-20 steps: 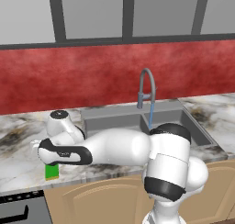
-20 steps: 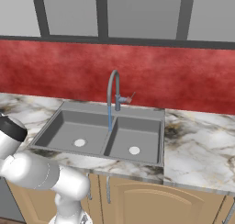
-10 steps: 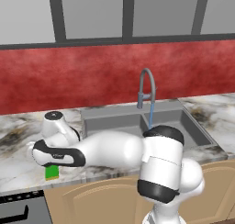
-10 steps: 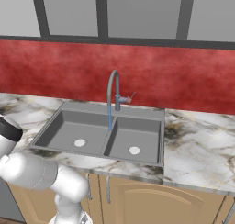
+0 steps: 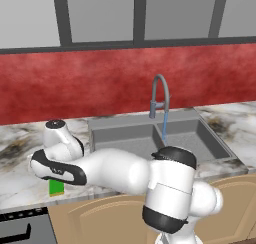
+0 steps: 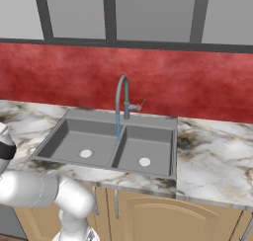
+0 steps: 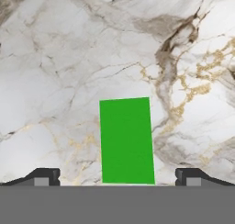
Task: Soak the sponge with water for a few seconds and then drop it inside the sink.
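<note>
I'm at the pickup step: my claw (image 7: 117, 178) hangs wide apart over the sponge (image 7: 126, 140), flat on the counter (image 7: 59, 81) toward 6 o'clock. Next I'd descend and close.

Pretty standard kitchen setup here. The counter (image 6: 212, 156) is white marble with grey and gold-brown veins. Right behind the counter runs a mottled red backsplash (image 6: 64, 74), and above that sits a row of grey window panes (image 5: 102, 13) split by dark frames. Below the counter's front edge are light wooden cabinet doors (image 6: 163, 218) with slim metal handles. At the counter's left end, low down, there's a dark appliance front (image 5: 22, 228). Lighting is flat and even.
</note>
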Tool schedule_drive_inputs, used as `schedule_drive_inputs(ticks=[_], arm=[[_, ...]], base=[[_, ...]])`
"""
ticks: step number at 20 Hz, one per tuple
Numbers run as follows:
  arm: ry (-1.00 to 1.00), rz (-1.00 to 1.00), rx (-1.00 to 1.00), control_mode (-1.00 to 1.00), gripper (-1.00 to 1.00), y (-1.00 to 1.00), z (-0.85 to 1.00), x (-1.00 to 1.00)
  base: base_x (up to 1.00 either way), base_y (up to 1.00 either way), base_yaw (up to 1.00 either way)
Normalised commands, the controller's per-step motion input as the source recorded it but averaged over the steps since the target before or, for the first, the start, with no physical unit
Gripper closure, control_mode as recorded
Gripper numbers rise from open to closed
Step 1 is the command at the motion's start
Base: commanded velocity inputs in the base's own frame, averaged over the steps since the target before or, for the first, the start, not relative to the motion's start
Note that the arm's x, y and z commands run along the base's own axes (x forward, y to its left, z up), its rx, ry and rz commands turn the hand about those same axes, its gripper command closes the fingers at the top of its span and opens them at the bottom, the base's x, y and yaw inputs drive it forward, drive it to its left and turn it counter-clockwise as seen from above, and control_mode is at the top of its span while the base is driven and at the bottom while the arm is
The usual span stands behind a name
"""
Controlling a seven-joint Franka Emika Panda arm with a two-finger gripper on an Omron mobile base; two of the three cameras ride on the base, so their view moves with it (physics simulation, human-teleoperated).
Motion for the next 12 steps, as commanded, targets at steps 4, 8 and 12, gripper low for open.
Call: schedule_drive_inputs(ticks=[4,8,12], arm=[[0.02,0.03,0.00,-1.00,-1.00,0.00,-0.04,0.00],[0.02,0.03,0.00,-1.00,-1.00,0.00,-0.20,0.00],[0.01,0.03,0.00,-1.00,-1.00,0.00,-0.28,0.00]], base=[[0.00,0.00,0.00],[0.00,0.00,0.00],[0.00,0.00,0.00]])
